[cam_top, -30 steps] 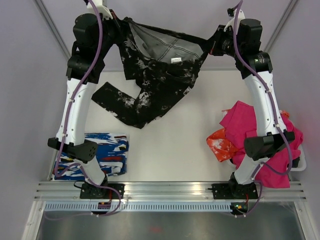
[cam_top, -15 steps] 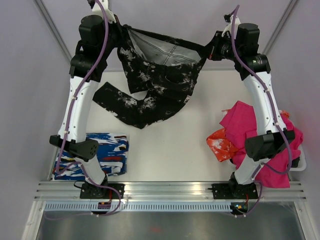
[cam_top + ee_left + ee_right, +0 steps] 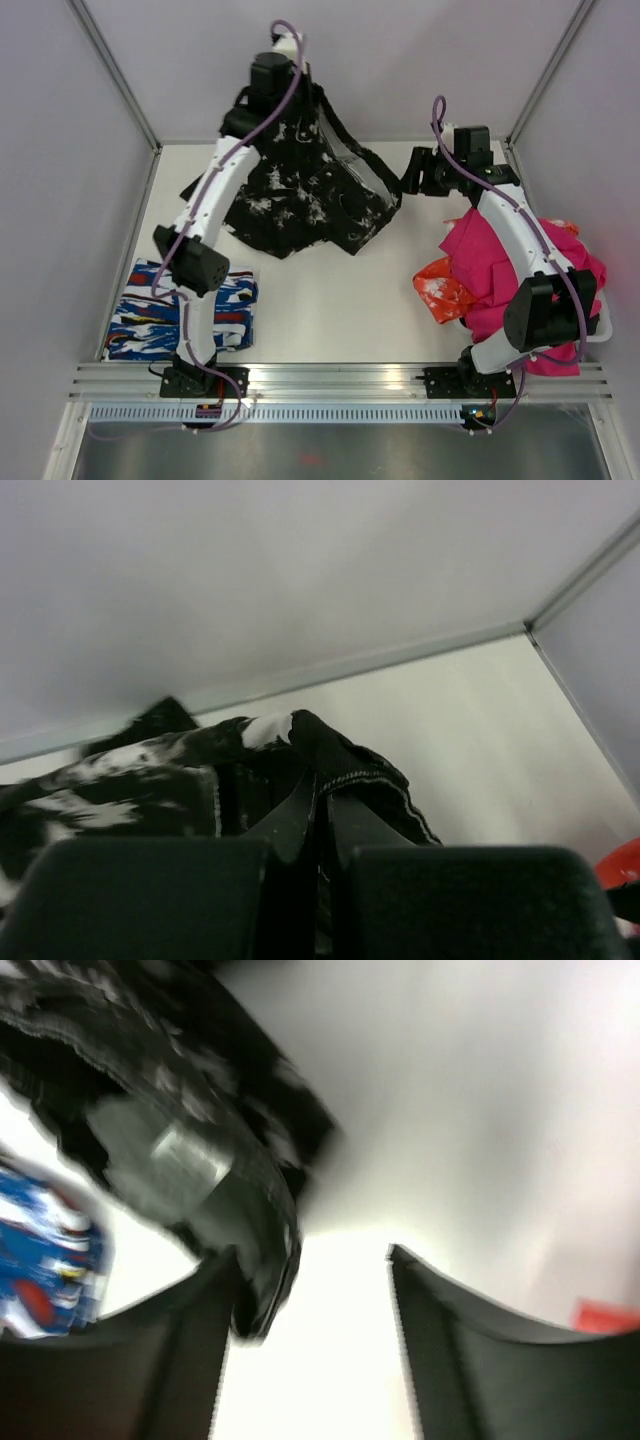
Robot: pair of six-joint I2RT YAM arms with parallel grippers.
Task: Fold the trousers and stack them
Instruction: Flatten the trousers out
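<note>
Left end effector [image 3: 320,785]: clamped on trousers [image 3: 300,195] edge, holding them up.
Right end effector [image 3: 412,180]: jaws apart, empty, just right of trousers.

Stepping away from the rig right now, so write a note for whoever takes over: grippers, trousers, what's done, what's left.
Left gripper: shut on the trousers, raised over the far middle of the table.
Right gripper: open, holding nothing, beside the trousers' right edge.
Trousers: hanging bunched from the left gripper, lower part seemingly resting on the table.
Done: no fold yet, nothing stacked.
Left: spread flat, fold, then probably stack on the folded blue-white-red garment.
</note>
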